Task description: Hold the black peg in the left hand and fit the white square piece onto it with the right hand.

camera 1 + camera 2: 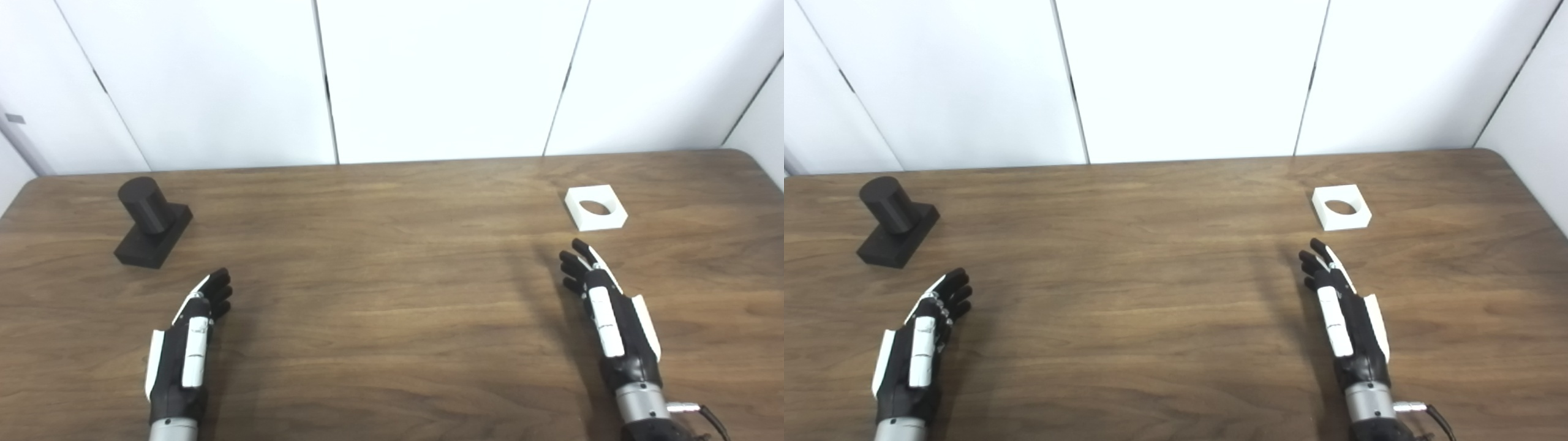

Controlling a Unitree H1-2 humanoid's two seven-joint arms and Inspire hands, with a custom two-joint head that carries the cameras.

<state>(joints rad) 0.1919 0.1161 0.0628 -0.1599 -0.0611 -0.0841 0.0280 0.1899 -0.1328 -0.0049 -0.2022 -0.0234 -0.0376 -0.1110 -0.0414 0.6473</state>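
Two hands over wooden desk [392,306], left hand [187,340] & right hand [603,312] both spread, empty, black peg [150,220] far left, white square piece [595,208] just beyond right fingertips.

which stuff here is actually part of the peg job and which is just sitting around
Part of the job:
- black peg, upright on its base, far left of the table
- white square piece, flat, hole up, far right
- left hand, open, short of the peg
- right hand, open, just short of the white piece

Just there:
- wooden table
- white wall panels behind; nothing else lies about
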